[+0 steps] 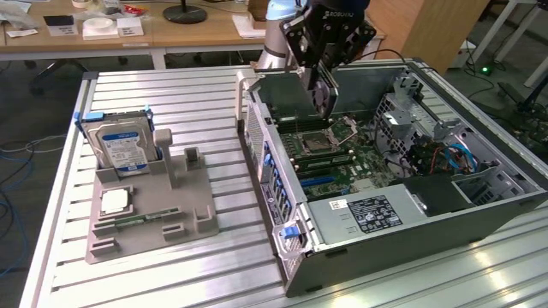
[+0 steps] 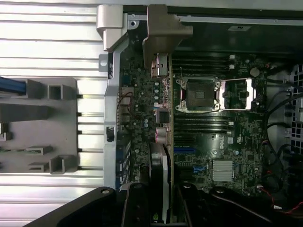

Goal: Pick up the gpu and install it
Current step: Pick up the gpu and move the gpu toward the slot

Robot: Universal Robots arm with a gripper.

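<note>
Half of the work is done: the gripper grasps the gpu, on its edge over the motherboard of the open case. It seems not yet seated

Glossy ribbed aluminium table; matt grey plastic fixture; dark matt metal computer case; gpu with dull metal bracket
</note>
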